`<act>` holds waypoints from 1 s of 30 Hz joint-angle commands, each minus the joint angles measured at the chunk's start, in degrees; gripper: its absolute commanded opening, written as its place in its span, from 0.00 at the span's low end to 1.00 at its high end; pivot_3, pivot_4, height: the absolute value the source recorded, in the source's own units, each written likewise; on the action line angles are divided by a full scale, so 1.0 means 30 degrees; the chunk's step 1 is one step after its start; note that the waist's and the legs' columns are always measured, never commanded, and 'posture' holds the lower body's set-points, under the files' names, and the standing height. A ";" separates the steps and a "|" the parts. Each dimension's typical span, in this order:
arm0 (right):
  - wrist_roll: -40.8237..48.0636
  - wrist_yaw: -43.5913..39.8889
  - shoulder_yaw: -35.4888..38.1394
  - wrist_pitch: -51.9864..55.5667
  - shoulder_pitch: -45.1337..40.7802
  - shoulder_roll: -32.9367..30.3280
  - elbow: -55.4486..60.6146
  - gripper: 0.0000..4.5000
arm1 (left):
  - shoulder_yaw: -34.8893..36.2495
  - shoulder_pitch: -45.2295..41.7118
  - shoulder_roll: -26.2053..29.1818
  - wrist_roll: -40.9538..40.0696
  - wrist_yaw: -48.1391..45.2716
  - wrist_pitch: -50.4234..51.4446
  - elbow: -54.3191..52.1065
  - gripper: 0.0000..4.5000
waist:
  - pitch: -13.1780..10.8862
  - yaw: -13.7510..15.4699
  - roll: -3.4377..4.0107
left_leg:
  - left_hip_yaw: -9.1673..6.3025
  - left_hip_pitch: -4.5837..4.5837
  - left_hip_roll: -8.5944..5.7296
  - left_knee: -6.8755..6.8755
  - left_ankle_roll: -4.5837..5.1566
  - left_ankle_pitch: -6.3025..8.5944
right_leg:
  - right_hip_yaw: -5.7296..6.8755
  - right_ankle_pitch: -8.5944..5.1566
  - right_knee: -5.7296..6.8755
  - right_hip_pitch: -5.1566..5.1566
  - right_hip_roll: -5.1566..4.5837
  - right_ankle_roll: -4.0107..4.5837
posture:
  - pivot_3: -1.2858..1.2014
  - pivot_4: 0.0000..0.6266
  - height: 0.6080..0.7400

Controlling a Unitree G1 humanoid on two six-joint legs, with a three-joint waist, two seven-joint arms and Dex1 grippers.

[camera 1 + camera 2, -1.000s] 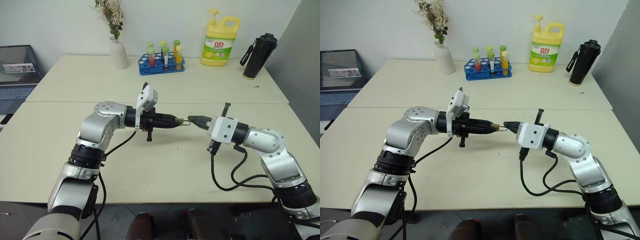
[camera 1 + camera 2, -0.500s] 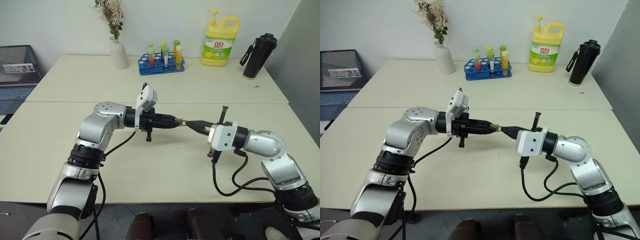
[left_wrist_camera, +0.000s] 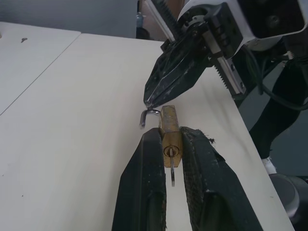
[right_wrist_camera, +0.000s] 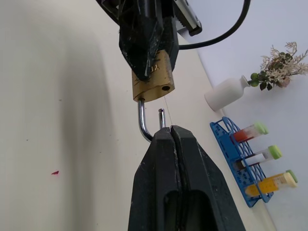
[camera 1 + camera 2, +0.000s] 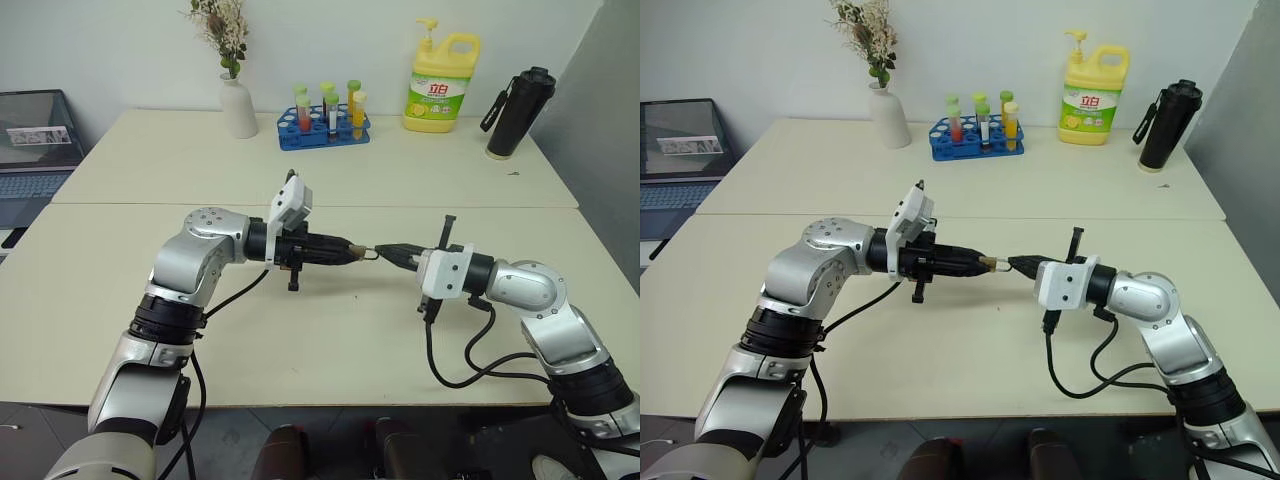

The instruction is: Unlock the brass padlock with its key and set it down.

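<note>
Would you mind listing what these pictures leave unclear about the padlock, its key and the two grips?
- Brass padlock: sides covered by the left gripper jaws, left wrist view.
- Key: blade inside the keyhole; the bow hangs in the dark gap between the jaws.
- Shackle: its bend runs behind the right gripper, right wrist view; a pinch or mere contact is unclear.
- Head views: padlock too small for detail.

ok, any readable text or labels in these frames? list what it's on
"立白": red logo on the yellow detergent bottle; smaller label print too small to read.
Stamped letters on the brass padlock: partly hidden, unreadable.
Laptop screen: content too small to read.
</note>
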State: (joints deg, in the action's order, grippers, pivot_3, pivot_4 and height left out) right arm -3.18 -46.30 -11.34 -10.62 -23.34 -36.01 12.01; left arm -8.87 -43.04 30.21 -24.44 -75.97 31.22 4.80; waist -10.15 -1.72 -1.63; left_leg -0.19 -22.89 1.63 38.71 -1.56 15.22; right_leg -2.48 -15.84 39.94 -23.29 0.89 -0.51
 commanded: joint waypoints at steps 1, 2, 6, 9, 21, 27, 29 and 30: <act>0.0337 -0.0340 0.0215 -0.0577 -0.0409 -0.0145 0.0250 0.00 | 0.0234 -0.0214 0.0098 -0.0455 -0.0090 0.0116 -0.0619 0.04 | 0.0000 -0.0004 0.0000 | -0.0001 0.0000 0.0000 0.0000 0.0000 0.0000 | 0.0002 0.0000 0.0000 0.0000 0.0000 0.0000 | 0.52 0.24 1.00; 0.0369 -0.0414 0.0181 -0.0643 -0.0430 -0.0124 0.0235 0.00 | 0.0196 -0.0182 0.0132 -0.0475 -0.0138 0.0111 -0.0656 0.04 | 0.0000 -0.0007 0.0000 | -0.0002 0.0001 0.0000 0.0000 0.0000 0.0000 | 0.0002 0.0000 0.0001 0.0000 0.0000 -0.0001 | 0.52 0.24 1.00; 0.0510 -0.0730 0.0104 -0.0736 -0.0432 -0.0031 0.0244 0.00 | 0.0219 -0.0143 0.0105 -0.0500 -0.0086 0.0162 -0.0657 0.04 | 0.0000 -0.0006 0.0000 | -0.0002 0.0000 0.0000 0.0000 0.0000 0.0000 | 0.0003 0.0000 0.0000 0.0000 0.0001 -0.0001 | 0.52 0.24 1.00; 0.0660 -0.1012 0.0066 -0.0668 -0.0386 -0.0008 0.0256 0.00 | 0.0257 -0.0144 0.0109 -0.0663 -0.0152 0.0380 -0.0761 0.04 | 0.0000 -0.0005 0.0000 | -0.0003 0.0001 0.0000 0.0000 0.0000 0.0000 | 0.0002 0.0000 0.0000 0.0000 0.0001 0.0000 | 0.52 0.24 1.00; 0.1289 -0.1738 0.0060 -0.0104 -0.0192 -0.0061 0.0542 0.00 | 0.0249 -0.0143 0.0469 -0.1096 -0.0560 0.1150 -0.1052 0.04 | -0.0001 -0.0007 0.0001 | -0.0004 0.0002 0.0002 0.0000 0.0000 0.0000 | 0.0003 0.0000 0.0001 0.0000 0.0001 -0.0001 | 0.52 0.24 1.00; 0.1613 -0.1967 0.0084 0.0206 -0.0016 -0.0051 0.0793 0.00 | 0.0270 -0.0218 0.0579 -0.1444 -0.0662 0.1649 -0.1185 0.04 | -0.0001 -0.0002 0.0001 | -0.0004 0.0001 0.0000 0.0000 0.0000 0.0000 | 0.0003 -0.0001 0.0000 0.0000 0.0000 -0.0001 | 0.52 0.24 1.00; 0.1705 -0.2019 0.0078 0.0312 0.0047 -0.0058 0.0900 0.00 | 0.0367 -0.0240 0.0546 -0.1598 -0.0642 0.1944 -0.1198 0.04 | -0.0001 -0.0004 0.0001 | -0.0006 0.0001 0.0002 0.0000 0.0000 0.0000 | 0.0004 -0.0001 0.0000 0.0000 0.0001 -0.0001 | 0.52 0.24 1.00; 0.1746 -0.2049 0.0066 0.0377 0.0082 -0.0062 0.0950 0.00 | 0.0363 -0.0241 0.0549 -0.1583 -0.0661 0.1944 -0.1193 0.04 | -0.0001 -0.0004 0.0001 | -0.0005 0.0001 0.0002 0.0000 0.0000 0.0000 | 0.0004 -0.0001 0.0000 0.0000 0.0001 -0.0001 | 0.52 0.24 1.00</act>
State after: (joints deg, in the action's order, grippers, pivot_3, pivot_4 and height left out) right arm 1.00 -51.97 -11.45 -9.47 -23.20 -35.86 12.61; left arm -8.87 -42.93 31.45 -27.46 -77.89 36.92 3.78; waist -10.15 -1.73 -1.63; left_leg -0.21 -22.89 1.64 38.71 -1.56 15.22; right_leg -2.46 -15.85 39.94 -23.29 0.89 -0.52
